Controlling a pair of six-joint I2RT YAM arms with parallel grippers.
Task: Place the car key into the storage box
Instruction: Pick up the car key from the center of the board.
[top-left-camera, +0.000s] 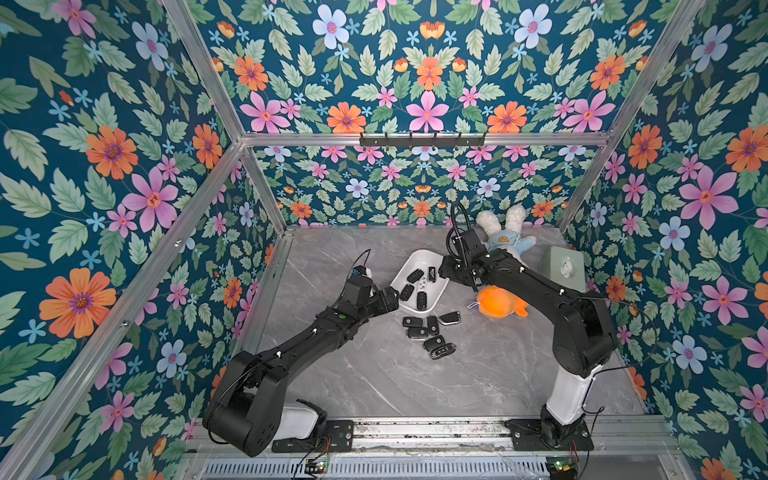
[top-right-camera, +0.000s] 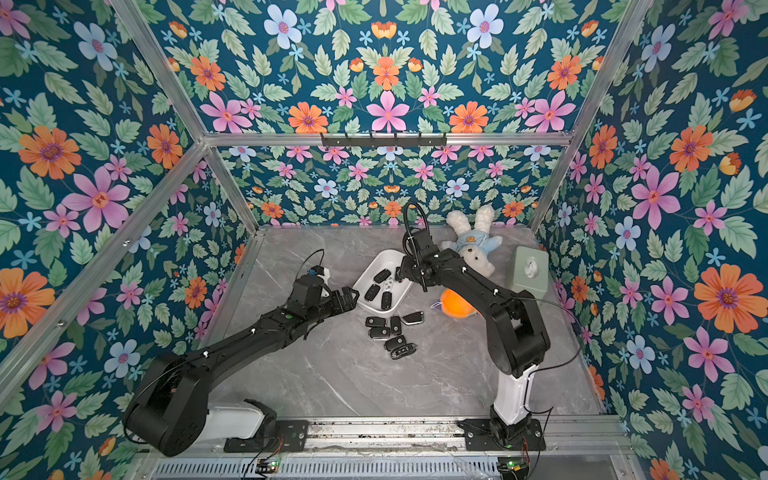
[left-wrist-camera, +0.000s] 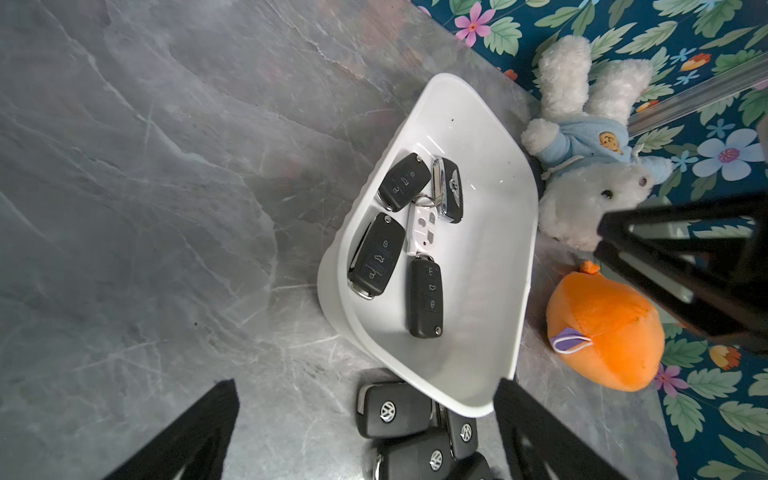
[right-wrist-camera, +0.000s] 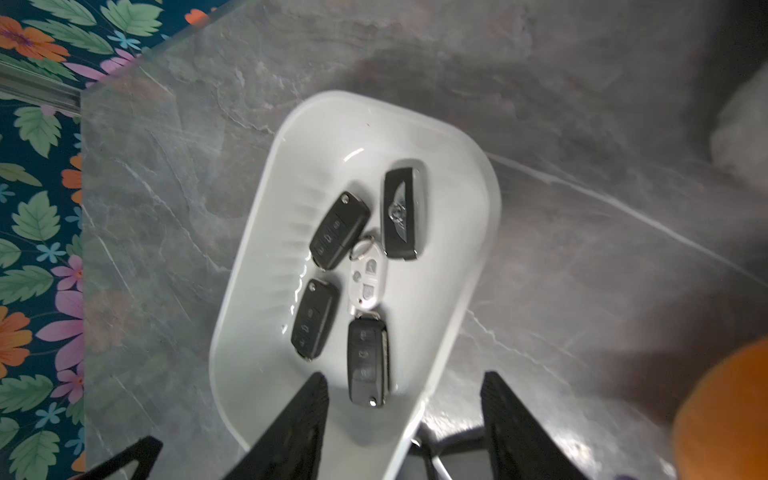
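Right hand (right-wrist-camera: 404, 376), parted and empty, hovers over the storage box (right-wrist-camera: 245, 361) holding five car keys (right-wrist-camera: 338, 230).

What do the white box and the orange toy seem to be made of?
The storage box: probably glossy white plastic; light glints on its smooth walls. The orange toy: soft plush fabric, matte and fuzzy, with a stitched seam showing.

My stereo head sits high at the front, looking down and toward the floral back wall (top-left-camera: 415, 183); both top views share the whole marble table (top-left-camera: 374, 374). My left wrist camera looks down closely on the white storage box (left-wrist-camera: 490, 257); my right wrist camera, blurrier, seems even closer over that same box.
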